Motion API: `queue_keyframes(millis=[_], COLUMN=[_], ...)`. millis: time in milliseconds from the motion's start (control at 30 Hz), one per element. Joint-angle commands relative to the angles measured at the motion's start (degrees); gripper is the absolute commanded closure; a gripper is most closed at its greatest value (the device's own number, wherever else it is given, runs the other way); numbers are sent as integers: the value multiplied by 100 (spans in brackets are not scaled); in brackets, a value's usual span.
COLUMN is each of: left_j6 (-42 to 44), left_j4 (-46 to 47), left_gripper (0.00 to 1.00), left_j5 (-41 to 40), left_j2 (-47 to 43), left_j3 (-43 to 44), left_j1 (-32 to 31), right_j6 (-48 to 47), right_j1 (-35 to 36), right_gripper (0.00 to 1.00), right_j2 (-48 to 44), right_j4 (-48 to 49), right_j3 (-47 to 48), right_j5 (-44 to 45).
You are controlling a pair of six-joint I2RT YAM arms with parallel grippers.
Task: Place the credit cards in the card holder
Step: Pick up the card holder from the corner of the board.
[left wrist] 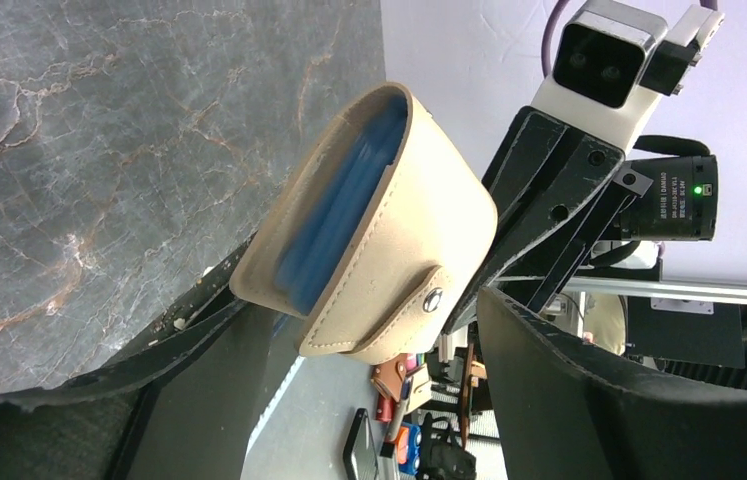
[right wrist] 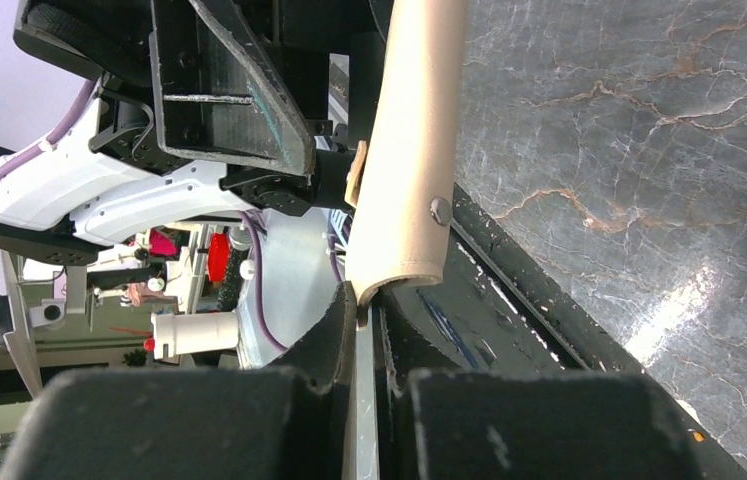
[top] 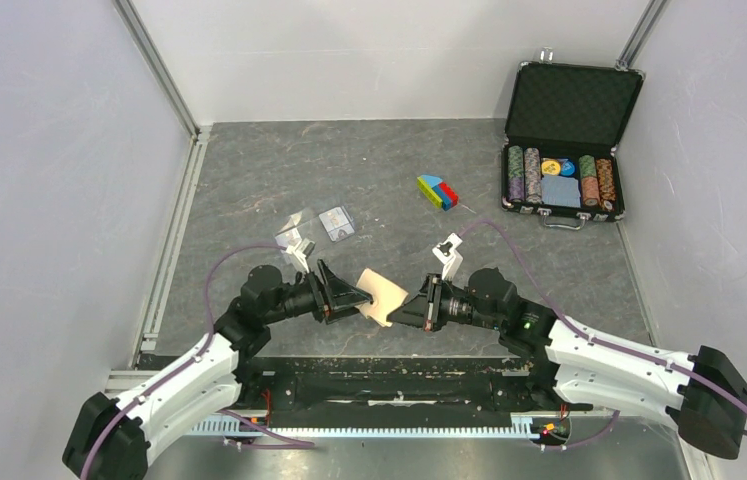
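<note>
Two credit cards (top: 324, 224) are noted on the grey marbled table (top: 249, 170), white walls (top: 349, 50) around. The card holder (top: 383, 292) is clamped in the right pincer (top: 396, 313); the left pincer (top: 359, 297) is spread wide beside it.

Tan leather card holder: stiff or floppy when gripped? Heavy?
Likely semi-stiff: the tan leather-like card holder holds its curved shape with the right gripper pinching only one edge. Probably light, likewise. Its open mouth could squash under a squeeze.
</note>
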Motion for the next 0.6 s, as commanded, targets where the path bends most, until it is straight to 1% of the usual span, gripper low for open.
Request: queue_keyframes(millis=[0,67,167,267,333,367,400,433,467,567], left_j6=[-555,-695,-765,-839,-832,-815,-799,-792,-798,-845], left_j4=[1125,1516,1857,2112,2117,2128,2118,2103,2096,1946], left_gripper=[21,22,25,30,31,30,27,22,18,13], left_j5=[-110,-114,-79,-89,-98,-92,-90,-117,-147,-354], left_j2=[75,147,306,459,557,600,648,676,689,651], left_j3=[-203,-298,-350,-411,-424,-425,-431,-439,-466,-545], left_j1=[-21,-21,-21,-21,-21,-24,-22,-22,-21,-17], right_j6=[109,150,321,430,427,421,413,392,368,312], right_j1=[9,11,10,9,9,14,9,9,9,7], right_gripper=[100,100,100,100,100,100,100,100,100,100], right_j2=[-146,-146,-179,-202,-195,-205,-207,-216,-210,-205], right_j4=[114,217,547,730,707,702,689,632,574,425], right_j3=[268,237,118,81,129,147,167,206,241,310], right_j5=[1,-71,-145,-172,-182,-182,-174,-152,-140,-141])
